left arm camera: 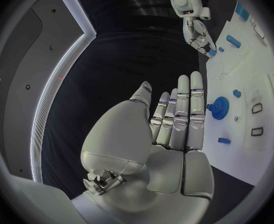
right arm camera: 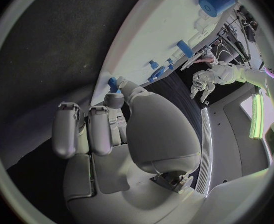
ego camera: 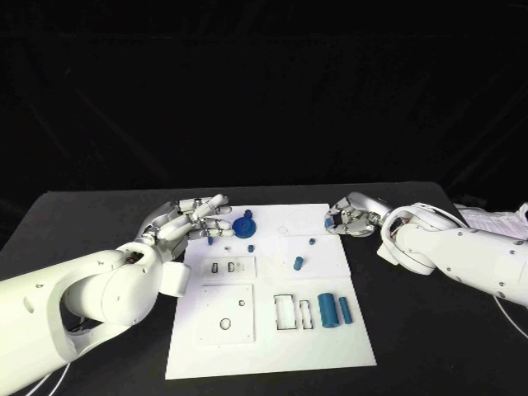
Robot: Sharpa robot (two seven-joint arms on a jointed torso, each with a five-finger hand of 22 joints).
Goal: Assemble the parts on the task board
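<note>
The black table [ego camera: 86, 214] is filling the lower half of the head view, with the white task board [ego camera: 276, 346] lying at its centre. The left arm [ego camera: 74, 297] is entering from the lower left, the right arm [ego camera: 478, 256] from the right edge. Crumpled white material [ego camera: 496, 219] is lying beyond the table behind the right arm, at the right edge.

The left hand [ego camera: 193, 219] is hovering at the board's upper left corner, fingers extended and holding nothing; the left wrist view is showing the fingers [left arm camera: 182, 109] straight and side by side. The right hand [ego camera: 353, 216] is sitting at the board's upper right edge, fingers curled inward and pinching a small blue part [ego camera: 330, 223]; in the right wrist view this part [right arm camera: 113, 83] is showing at the fingertips beside the board's edge.

On the board, two blue cylinders [ego camera: 334, 308] are lying at lower right, a round blue gear-like part [ego camera: 245, 223] near the top, just right of the left hand, and smaller blue parts [ego camera: 299, 264] at the centre. The left wrist view is showing the gear's toothed rim [left arm camera: 220, 107], unresolved from the head.
</note>
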